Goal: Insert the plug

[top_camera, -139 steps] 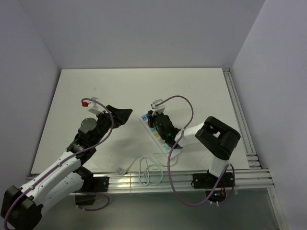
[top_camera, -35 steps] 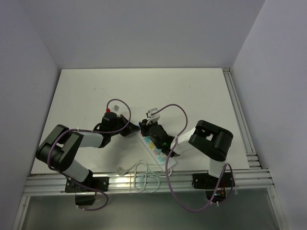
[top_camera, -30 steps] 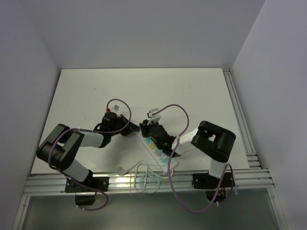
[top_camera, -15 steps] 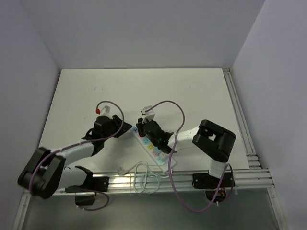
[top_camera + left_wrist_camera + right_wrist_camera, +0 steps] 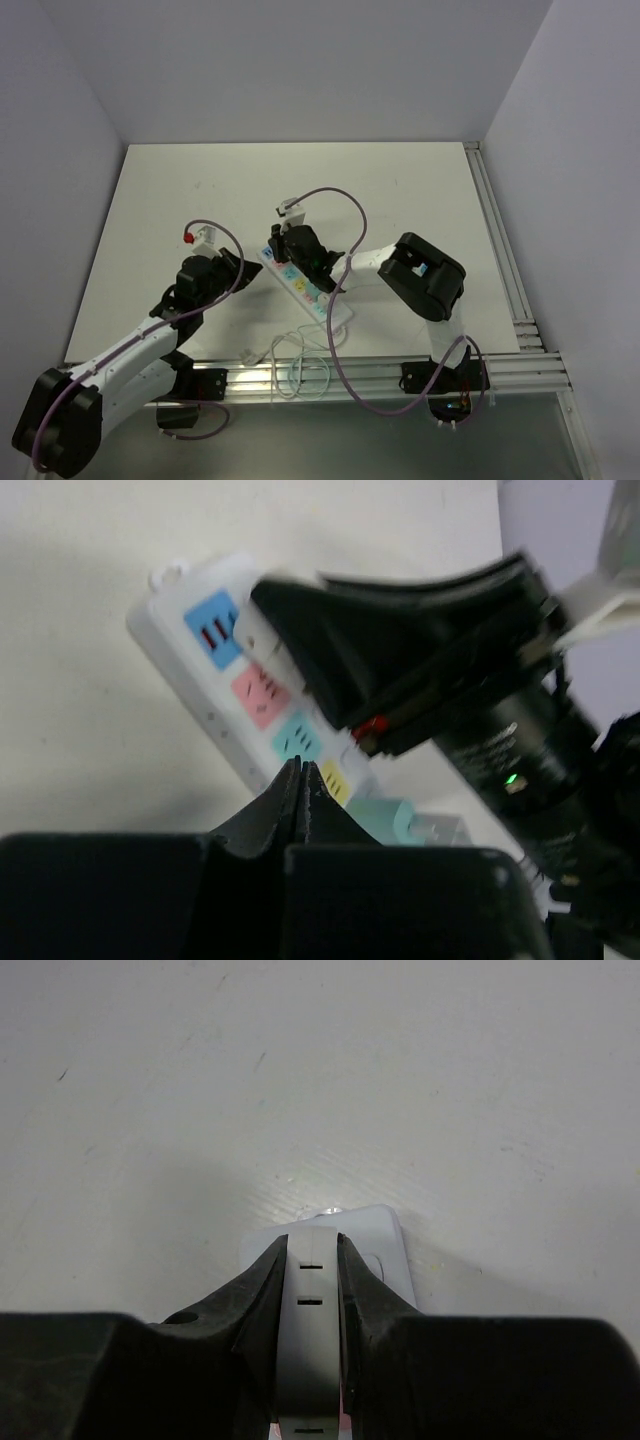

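A white power strip (image 5: 328, 308) with coloured sockets lies slantwise in the middle of the table. My right gripper (image 5: 280, 243) hovers at its far left end, shut on a white plug (image 5: 310, 1305) with small slots; the plug stands just over the strip's end (image 5: 378, 1245). In the left wrist view the plug (image 5: 258, 632) sits by the blue socket (image 5: 215, 630). My left gripper (image 5: 236, 263) is shut with nothing between its fingers and moves in the air left of the strip, apart from it; its closed tips (image 5: 302, 768) point at the strip (image 5: 262, 695).
A teal block (image 5: 395, 820) sits on the strip's near part. A loose white cable (image 5: 300, 365) is coiled at the front edge, its connector (image 5: 255, 353) beside it. Aluminium rails run along the front (image 5: 400, 375) and right (image 5: 500, 250) edges.
The right gripper, the plug and the strip have shifted towards the far left. My left arm has drawn back from the strip to the left and its gripper is shut again.
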Controlling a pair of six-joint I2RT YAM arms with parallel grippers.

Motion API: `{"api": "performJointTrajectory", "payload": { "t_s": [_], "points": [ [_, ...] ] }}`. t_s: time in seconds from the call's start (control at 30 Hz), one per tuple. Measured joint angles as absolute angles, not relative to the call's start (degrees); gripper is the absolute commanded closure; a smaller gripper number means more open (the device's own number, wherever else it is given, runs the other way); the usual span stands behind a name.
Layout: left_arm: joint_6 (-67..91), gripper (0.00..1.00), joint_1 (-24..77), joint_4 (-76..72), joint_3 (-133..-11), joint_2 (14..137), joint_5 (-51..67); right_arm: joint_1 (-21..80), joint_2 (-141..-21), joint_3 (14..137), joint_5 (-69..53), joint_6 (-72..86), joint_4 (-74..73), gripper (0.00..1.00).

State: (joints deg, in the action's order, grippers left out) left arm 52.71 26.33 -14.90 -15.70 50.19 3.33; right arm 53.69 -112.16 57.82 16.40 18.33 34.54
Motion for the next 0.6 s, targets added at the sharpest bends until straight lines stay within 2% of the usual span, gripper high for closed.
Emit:
{"api": "performJointTrajectory", "payload": {
  "t_s": [0.27, 0.5, 0.57, 0.6],
  "points": [
    [55.35, 0.99, 26.46, -26.35, -12.16, 59.18, 10.92, 52.71, -113.45, 59.22, 14.74, 18.15, 34.74, 1.00],
    [54.89, 0.99, 29.61, -38.89, -10.20, 67.85, 10.85, 52.29, -113.21, 59.13, 12.97, 19.09, 34.35, 1.00],
    [54.92, 0.93, 30.72, -40.75, -9.67, 69.06, 9.45, 52.07, -113.10, 59.20, 12.34, 19.62, 34.00, 1.00],
    [54.92, 0.81, 31.22, -41.01, -9.30, 68.88, 8.32, 51.99, -113.06, 59.20, 12.23, 19.77, 33.87, 1.00]
  ]
}}
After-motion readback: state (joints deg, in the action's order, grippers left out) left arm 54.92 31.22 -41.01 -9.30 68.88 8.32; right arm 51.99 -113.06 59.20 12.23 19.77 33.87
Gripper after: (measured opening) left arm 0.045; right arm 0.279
